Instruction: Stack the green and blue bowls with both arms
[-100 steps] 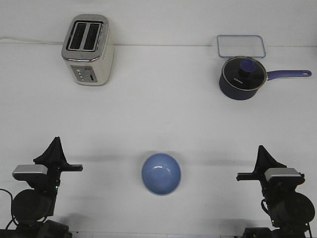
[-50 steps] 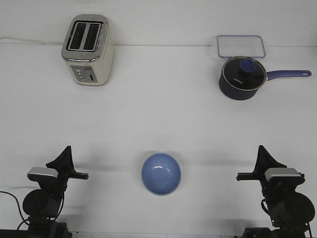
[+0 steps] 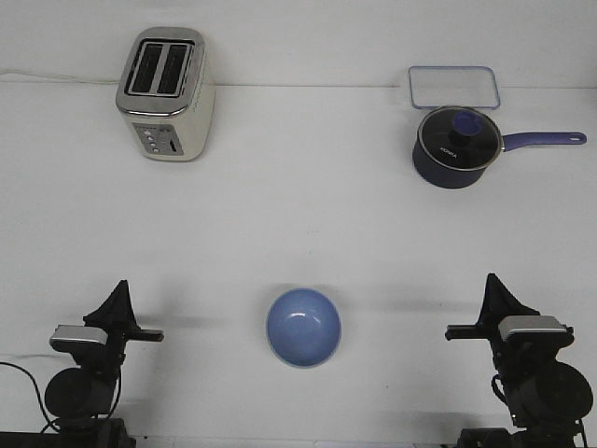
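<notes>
The pale blue bowl point(image 3: 303, 327) sits upright on the white table near the front edge, midway between the arms. No green bowl shows; I cannot tell whether it lies under the blue one. My left gripper point(image 3: 120, 291) is at the front left, well to the left of the bowl, its fingers meeting in a point, shut and empty. My right gripper point(image 3: 492, 287) is at the front right, well to the right of the bowl, also shut and empty. Neither touches the bowl.
A cream toaster point(image 3: 166, 93) stands at the back left. A dark blue lidded saucepan point(image 3: 454, 147) with its handle pointing right stands at the back right, with a clear rectangular container point(image 3: 451, 86) behind it.
My left arm has sunk lower and shifted slightly right, then settled. The right arm and the blue bowl have not moved.
</notes>
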Action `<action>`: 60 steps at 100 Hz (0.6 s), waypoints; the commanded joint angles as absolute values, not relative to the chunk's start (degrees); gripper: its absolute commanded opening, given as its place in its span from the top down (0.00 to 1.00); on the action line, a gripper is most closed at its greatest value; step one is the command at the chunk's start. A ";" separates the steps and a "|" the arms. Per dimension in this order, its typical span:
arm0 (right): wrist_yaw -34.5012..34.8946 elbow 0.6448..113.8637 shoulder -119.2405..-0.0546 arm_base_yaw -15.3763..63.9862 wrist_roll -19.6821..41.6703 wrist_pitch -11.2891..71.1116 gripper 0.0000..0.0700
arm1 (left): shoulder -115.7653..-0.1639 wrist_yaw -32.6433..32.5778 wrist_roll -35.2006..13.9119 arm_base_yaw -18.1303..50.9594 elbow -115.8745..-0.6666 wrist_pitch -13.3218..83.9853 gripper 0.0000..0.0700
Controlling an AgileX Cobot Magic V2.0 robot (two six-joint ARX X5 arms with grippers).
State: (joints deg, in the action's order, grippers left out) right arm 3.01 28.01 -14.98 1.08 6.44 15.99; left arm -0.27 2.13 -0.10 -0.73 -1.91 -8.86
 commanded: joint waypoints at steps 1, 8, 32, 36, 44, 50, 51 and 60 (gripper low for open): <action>2.96 28.56 -14.98 1.06 7.09 15.20 0.99 | -0.30 2.42 0.21 -0.69 -0.80 -9.48 0.98; 2.96 28.56 -14.98 1.06 7.09 15.18 0.99 | -0.43 2.42 0.21 -0.69 -0.80 -9.13 0.98; 2.96 28.56 -14.98 1.06 7.11 15.03 0.99 | -0.30 2.42 0.21 -0.69 -0.80 -9.06 0.98; 2.96 28.56 -14.98 1.06 7.09 15.03 0.99 | -0.30 2.42 0.21 -0.69 -0.80 -9.08 0.98; 2.98 28.56 -14.98 1.06 7.09 15.03 0.99 | -0.30 2.42 0.21 -0.69 -0.80 -9.06 0.98; 2.96 28.56 -14.98 1.06 7.11 15.03 0.99 | -0.30 2.42 0.21 -0.69 -0.80 -9.06 0.98; 2.96 28.56 -14.98 1.06 7.11 15.03 0.99 | -0.30 2.42 0.21 -0.69 -0.80 -9.06 0.98; 2.96 28.56 -14.98 1.06 7.05 15.03 0.99 | -0.30 2.42 0.21 -0.69 -0.80 -9.06 0.98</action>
State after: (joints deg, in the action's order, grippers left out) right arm 3.01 28.01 -14.98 1.08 6.44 15.79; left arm -0.36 2.13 -0.08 -0.73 -1.91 -8.51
